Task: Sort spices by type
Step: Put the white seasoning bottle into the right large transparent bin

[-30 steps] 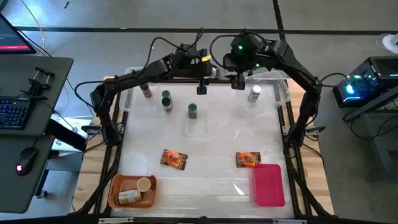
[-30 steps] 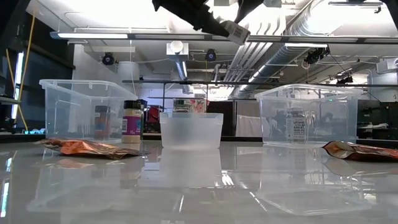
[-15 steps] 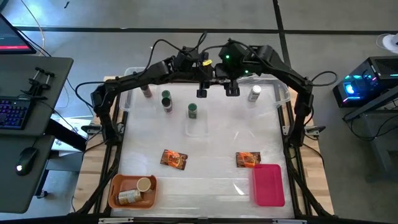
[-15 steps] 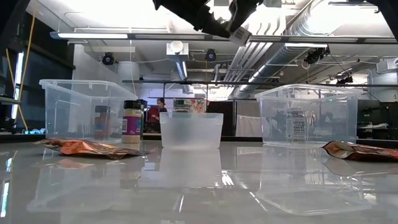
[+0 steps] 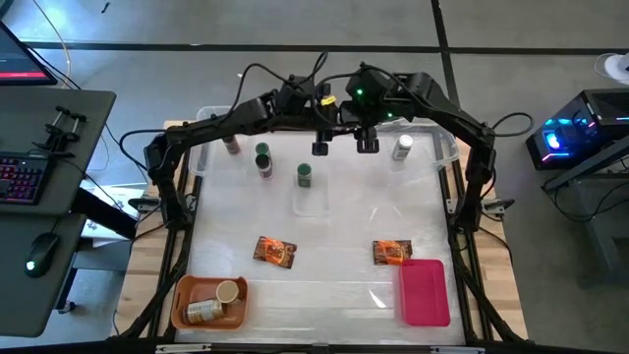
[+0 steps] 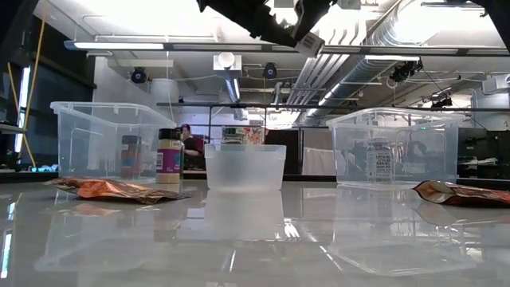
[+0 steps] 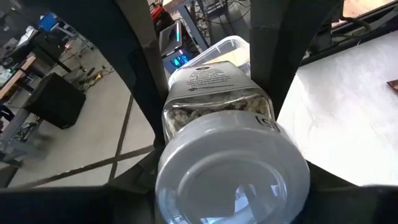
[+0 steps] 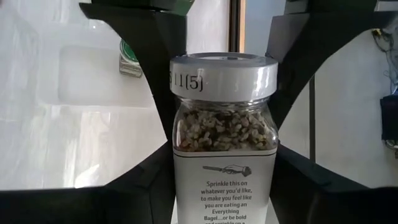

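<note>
A clear spice jar (image 8: pixel 224 130) with a white lid (image 8: pixel 224 71), a white label and a seed mix inside hangs in the air over the table's far middle, between both grippers. My left gripper (image 5: pixel 319 146) is shut on its lid end. My right gripper (image 5: pixel 367 144) is shut on its label end. In the low view the jar (image 6: pixel 307 38) shows high up. Two green-lidded jars (image 5: pixel 262 159) (image 5: pixel 305 175) stand on the table. Two orange foil packets (image 5: pixel 273 252) (image 5: pixel 392 252) lie flat nearer the front. My left gripper pinches the jar at its lid (image 7: pixel 186 155), one finger (image 8: pixel 158 56) on each side, coming from the table's left. The jar is lifted clear and lies about level, lid toward this gripper. My right gripper pinches the jar's labelled body (image 8: pixel 186 180) near the base between its two fingers (image 7: pixel 280 56), coming from the table's right, opposite the left gripper. The jar is clear of the table.
A clear tub at far left (image 5: pixel 211 133) holds a dark-lidded jar (image 5: pixel 230 144); a clear tub at far right (image 5: pixel 442 147) holds a white-lidded jar (image 5: pixel 403 147). A small clear tub (image 5: pixel 312 202) sits mid-table. An orange tray (image 5: pixel 182 305) holds two jars; a pink tray (image 5: pixel 424 291) lies front right.
My right gripper has moved toward the table's left and a little nearer, up to the jar in my left gripper, then stayed still. My left gripper and the jar have kept their place.
</note>
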Motion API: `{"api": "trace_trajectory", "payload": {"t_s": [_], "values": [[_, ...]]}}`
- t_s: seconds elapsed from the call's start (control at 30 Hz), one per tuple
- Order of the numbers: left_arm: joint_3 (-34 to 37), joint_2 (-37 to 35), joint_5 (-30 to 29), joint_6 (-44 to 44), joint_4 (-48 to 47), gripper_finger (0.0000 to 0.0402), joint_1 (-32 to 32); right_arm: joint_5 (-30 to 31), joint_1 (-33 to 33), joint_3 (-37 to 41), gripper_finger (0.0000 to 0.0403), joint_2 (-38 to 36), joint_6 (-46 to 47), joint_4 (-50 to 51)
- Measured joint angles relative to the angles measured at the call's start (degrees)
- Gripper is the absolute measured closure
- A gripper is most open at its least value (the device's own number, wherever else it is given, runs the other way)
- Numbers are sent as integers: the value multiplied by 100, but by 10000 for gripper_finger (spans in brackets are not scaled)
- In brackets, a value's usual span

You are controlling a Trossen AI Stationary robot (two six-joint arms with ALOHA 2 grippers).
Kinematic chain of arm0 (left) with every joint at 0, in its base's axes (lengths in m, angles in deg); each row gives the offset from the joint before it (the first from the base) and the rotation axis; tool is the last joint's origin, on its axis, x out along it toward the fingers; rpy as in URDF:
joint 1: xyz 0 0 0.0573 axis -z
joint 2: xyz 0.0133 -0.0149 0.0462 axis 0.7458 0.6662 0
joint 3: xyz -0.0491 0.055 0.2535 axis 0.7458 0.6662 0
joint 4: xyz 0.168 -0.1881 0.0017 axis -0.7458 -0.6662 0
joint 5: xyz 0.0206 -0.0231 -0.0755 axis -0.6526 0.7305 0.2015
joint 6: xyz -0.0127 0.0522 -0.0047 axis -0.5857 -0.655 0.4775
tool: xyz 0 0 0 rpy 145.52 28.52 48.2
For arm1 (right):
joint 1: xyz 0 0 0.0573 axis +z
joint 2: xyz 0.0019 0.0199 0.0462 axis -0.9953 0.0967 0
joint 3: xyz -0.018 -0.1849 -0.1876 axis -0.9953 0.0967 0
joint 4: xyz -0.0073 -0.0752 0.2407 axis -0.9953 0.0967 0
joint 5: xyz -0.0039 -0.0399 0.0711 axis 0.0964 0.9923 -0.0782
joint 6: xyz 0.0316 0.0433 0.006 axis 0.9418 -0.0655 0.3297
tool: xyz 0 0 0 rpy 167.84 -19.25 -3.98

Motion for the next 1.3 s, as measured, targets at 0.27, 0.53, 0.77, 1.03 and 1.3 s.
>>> {"api": "trace_trajectory", "payload": {"t_s": [0.27,0.53,0.77,1.03,1.3], "values": [[-11,-65,-1378,183,-625,59,-38,307,-290,2,210,-106,2,191],[-11,-222,-542,1563,-1540,39,-629,-81,-903,2,210,-388,697,230],[552,-636,329,2442,-1864,38,-1139,-923,-1619,2,210,-636,1680,785],[2770,-2007,584,3337,167,37,-1234,-810,-1976,408,210,-1298,2290,362],[3946,-3135,204,4270,1347,37,-1224,-621,-1945,5253,210,-3679,3796,-3076]]}}
